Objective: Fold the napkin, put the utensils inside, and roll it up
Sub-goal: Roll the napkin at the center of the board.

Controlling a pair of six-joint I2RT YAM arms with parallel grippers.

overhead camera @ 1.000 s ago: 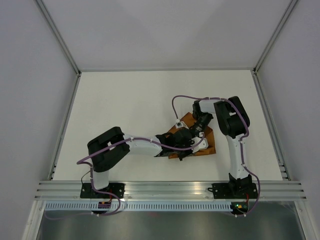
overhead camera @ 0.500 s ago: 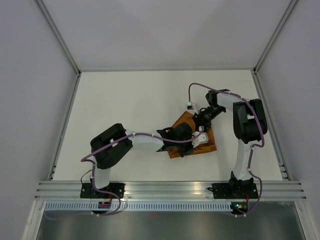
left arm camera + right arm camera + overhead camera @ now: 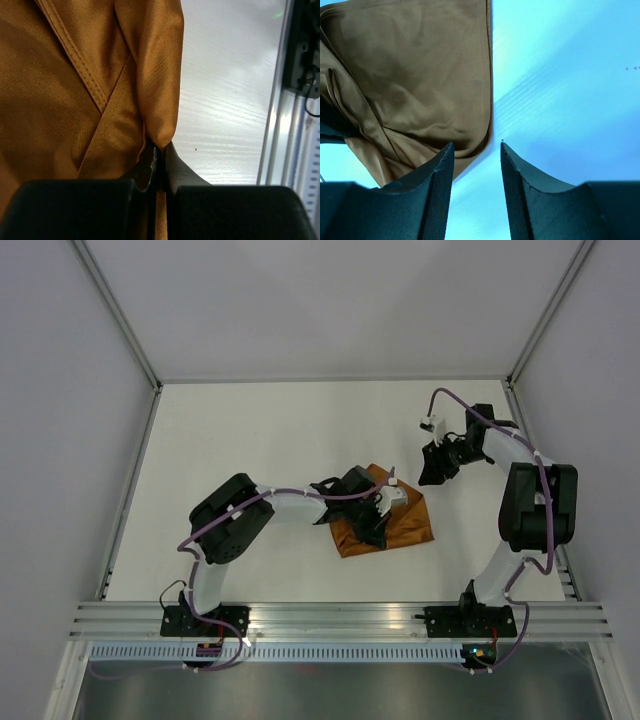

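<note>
Top external view, left gripper point(image 3: 377, 525) clamped on bunched napkin point(image 3: 410, 528), right gripper point(image 3: 432, 470) fingers apart, far right of napkin.

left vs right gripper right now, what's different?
The left gripper has its jaws pressed together on a fold of the napkin; the right gripper has its jaws apart with nothing between them. In the top view the left gripper sits over the napkin, while the right gripper is off the cloth, over bare table beyond its far right corner. Both have black fingers, and both wrist cameras see the napkin.
</note>
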